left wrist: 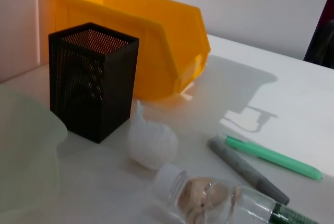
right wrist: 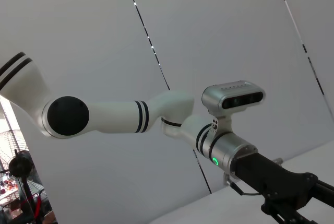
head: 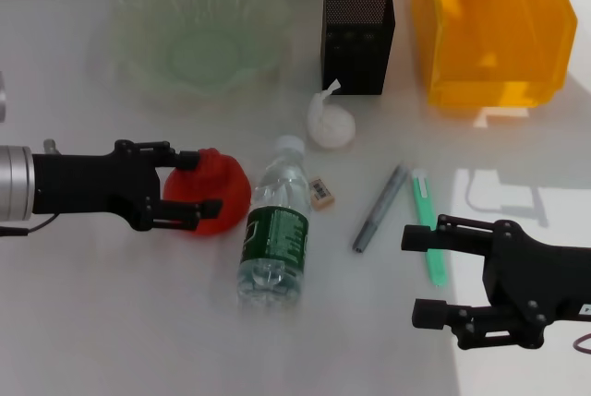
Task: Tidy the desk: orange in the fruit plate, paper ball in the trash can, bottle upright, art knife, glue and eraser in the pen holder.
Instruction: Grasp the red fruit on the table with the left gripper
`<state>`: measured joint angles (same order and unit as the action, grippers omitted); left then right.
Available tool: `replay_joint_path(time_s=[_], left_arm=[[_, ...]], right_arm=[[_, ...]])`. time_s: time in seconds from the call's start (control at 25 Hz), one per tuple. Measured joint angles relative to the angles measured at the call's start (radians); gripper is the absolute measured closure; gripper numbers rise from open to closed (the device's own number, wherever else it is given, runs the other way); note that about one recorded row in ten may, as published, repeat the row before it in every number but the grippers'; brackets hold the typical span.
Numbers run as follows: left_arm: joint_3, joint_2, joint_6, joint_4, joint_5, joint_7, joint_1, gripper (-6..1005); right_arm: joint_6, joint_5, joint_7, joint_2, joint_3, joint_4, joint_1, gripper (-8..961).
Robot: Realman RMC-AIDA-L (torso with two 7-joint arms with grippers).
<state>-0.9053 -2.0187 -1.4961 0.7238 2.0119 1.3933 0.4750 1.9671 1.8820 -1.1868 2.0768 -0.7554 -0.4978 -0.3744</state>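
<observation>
Bright, even light fills the head view, and the white tabletop is nearly washed out toward its near edge. A harder sunlit patch lies at the tabletop's right side, carrying crisp shadows beside the trash can. In the left wrist view that bin throws a long grey shadow across the table, its yellow-orange plastic glowing translucent; the fruit plate and the bottle, closest to the lens, are soft and out of focus. The right wrist view is evenly lit, with thin dark seams on the wall
</observation>
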Motion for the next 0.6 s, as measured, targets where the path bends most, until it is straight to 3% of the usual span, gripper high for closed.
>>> replay_joint_path(time_s=[0.16, 0.24, 0.6], left_arm=[[0.027, 0.000, -0.007, -0.005, -0.017, -0.025, -0.001, 246], [0.083, -0.002, -0.008, -0.048, -0.029, -0.075, 0.009, 253], [0.084, -0.013, 0.082, -0.123, -0.012, -0.120, 0.029, 282]], right_arm=[[-0.020, 0.000, 0.005, 0.001, -0.001, 0.024, -0.008, 140], [-0.032, 0.000, 0.006, 0.001, -0.001, 0.029, -0.011, 140], [-0.033, 0.000, 0.004, 0.000, -0.001, 0.031, -0.018, 140]])
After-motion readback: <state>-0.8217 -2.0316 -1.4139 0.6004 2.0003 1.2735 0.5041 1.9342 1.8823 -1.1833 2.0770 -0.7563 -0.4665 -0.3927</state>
